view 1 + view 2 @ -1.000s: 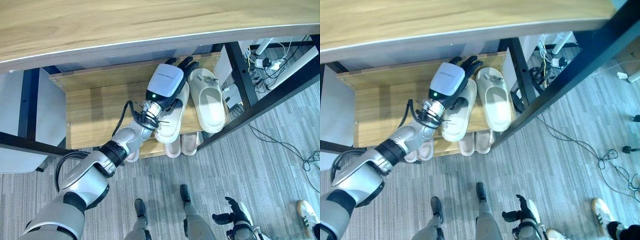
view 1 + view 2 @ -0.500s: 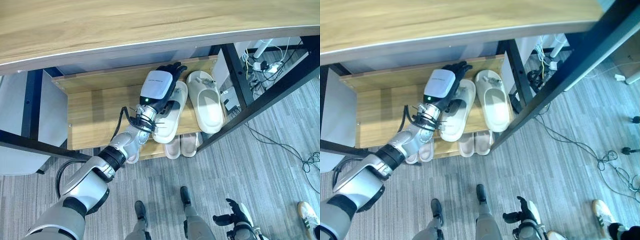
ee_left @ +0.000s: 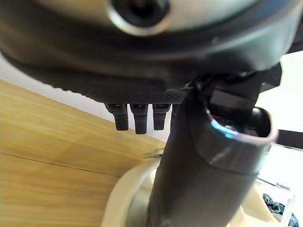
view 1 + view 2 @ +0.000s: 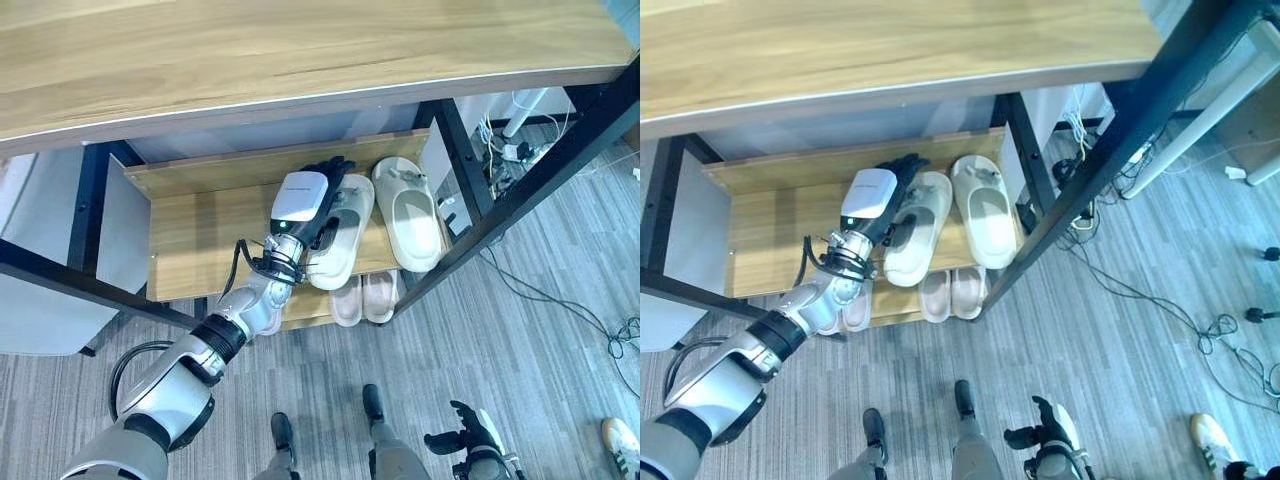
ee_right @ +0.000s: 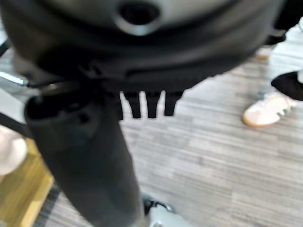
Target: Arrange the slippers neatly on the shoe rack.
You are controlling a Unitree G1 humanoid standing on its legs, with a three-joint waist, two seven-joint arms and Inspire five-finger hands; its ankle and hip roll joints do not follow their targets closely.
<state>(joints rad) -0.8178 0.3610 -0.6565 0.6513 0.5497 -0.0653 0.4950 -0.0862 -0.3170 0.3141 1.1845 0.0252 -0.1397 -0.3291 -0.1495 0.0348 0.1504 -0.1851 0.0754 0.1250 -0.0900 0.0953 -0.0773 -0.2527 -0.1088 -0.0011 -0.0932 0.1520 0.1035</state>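
Two cream slippers are lying side by side on the upper shelf of the wooden shoe rack (image 4: 190, 225), tucked beneath the wooden board above. The right slipper (image 4: 407, 212) is running front to back along the shelf, one end toward the rack's back board and the other overhanging the front edge. The left slipper (image 4: 338, 235) is lying just beside it with its long axis slightly slanted, its far end leaning toward its partner and its near end angling away toward the robot's left.

The robot's left hand (image 4: 305, 195) is reaching in over the left slipper, its dark fingers (image 4: 330, 170) stretching out fairly straight toward the back of the shelf and resting over the slipper's left side and far end. In the left wrist view, the thumb (image 3: 203, 165) is extending over the cream slipper while the fingertips (image 3: 135, 118) are pointing at the wooden back board, not curling round anything; the hand is looking relaxed and spread rather than gripping.

On the lower shelf, a pinkish pair of slippers (image 4: 363, 297) is sitting side by side under the cream ones, with another pale pair (image 4: 845, 308) partly hidden behind the left arm.

The right hand (image 4: 462, 436) is hanging low over the grey wood-patterned floor (image 4: 520, 350), fingers loosely spread and holding nothing. A person's white shoe (image 5: 265, 109) is standing on the floor nearby.
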